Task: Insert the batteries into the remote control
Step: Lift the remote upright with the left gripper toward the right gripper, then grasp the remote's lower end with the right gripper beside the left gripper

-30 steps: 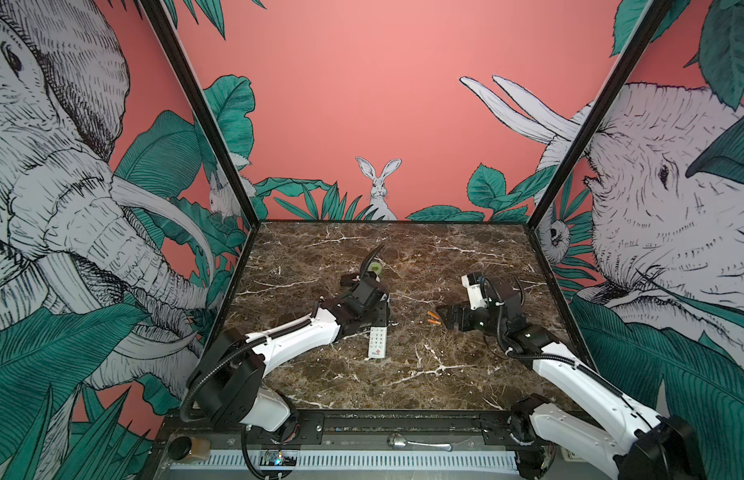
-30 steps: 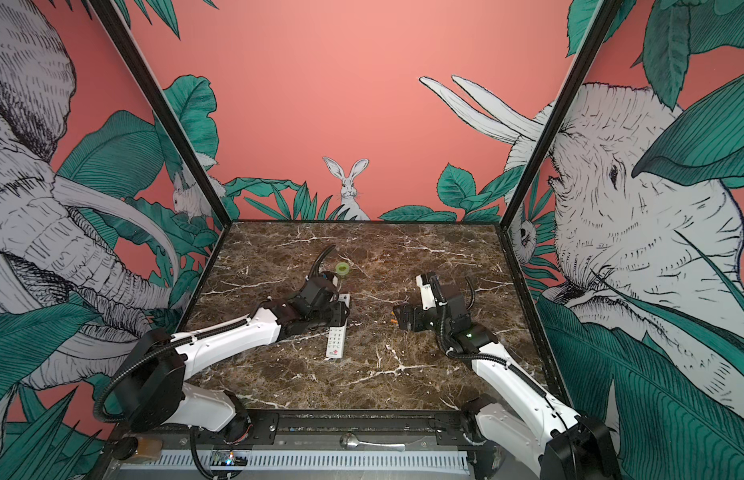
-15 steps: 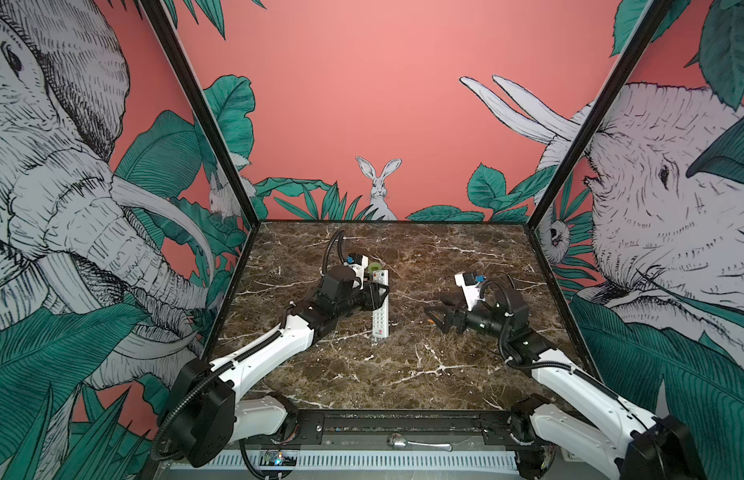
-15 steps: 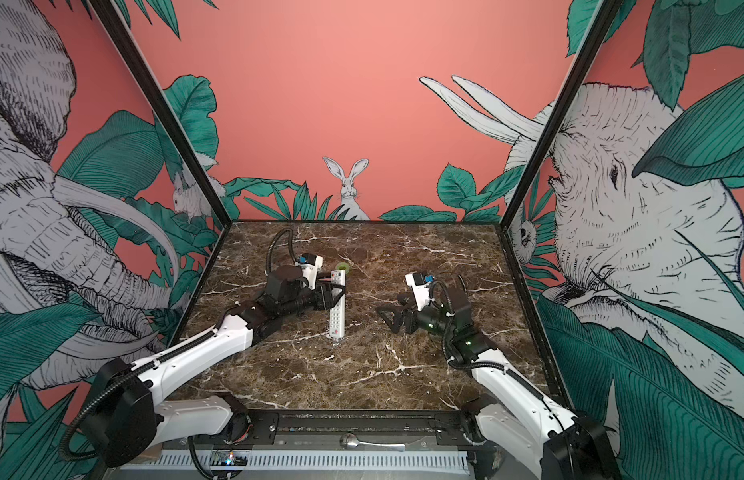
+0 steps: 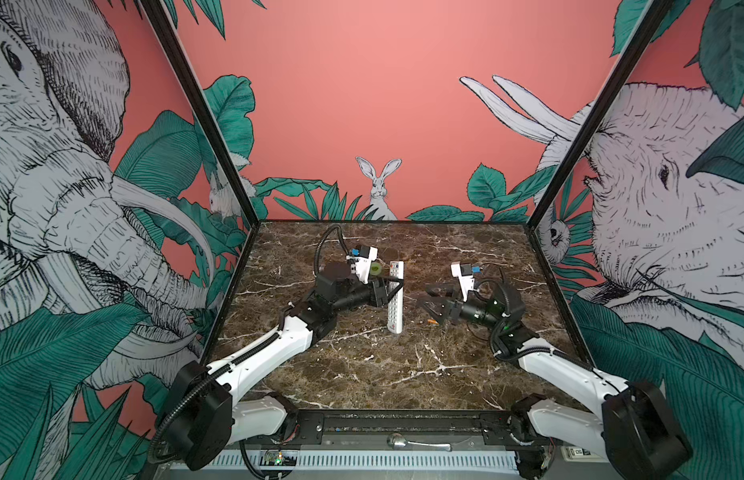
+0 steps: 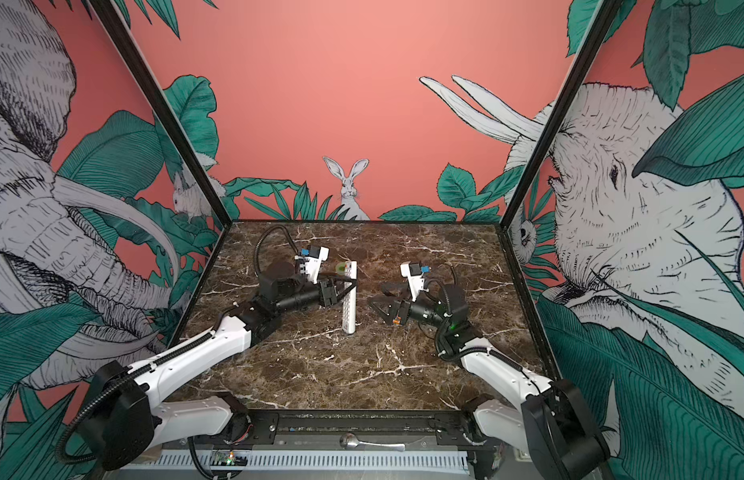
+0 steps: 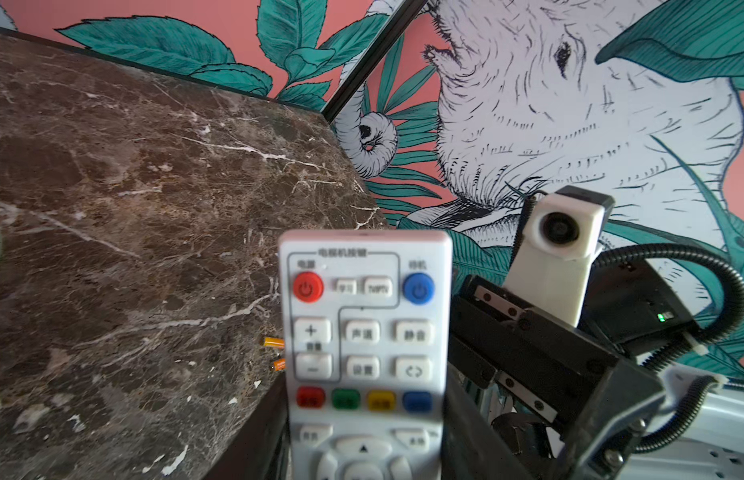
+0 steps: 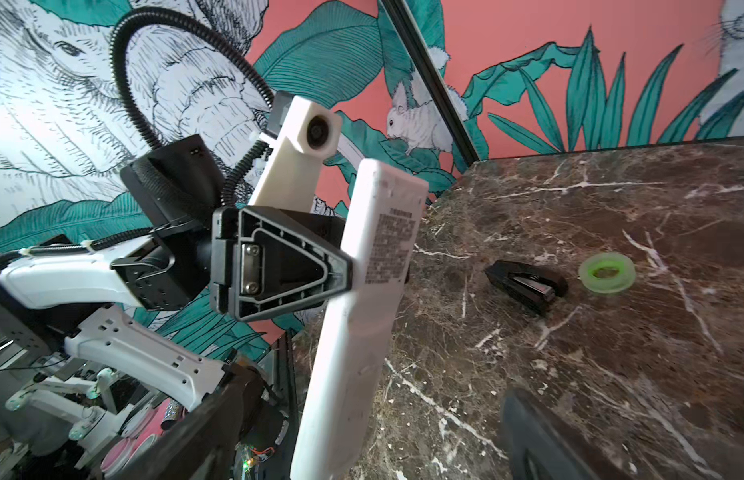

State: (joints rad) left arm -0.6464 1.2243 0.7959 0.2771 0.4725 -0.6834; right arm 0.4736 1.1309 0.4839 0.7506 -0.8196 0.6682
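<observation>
We see the slim white plastic remote (image 5: 395,316) pinched mid-length by the left gripper (image 5: 394,289), its long axis near upright, logo end down, above the glossy brown marble bench (image 5: 382,374). Two orange batteries (image 7: 273,342) lie on it near the wide-spread right gripper (image 5: 426,298); jungle-print walls surround it.

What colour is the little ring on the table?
The ring is bright green; the right wrist view shows it best.
</observation>
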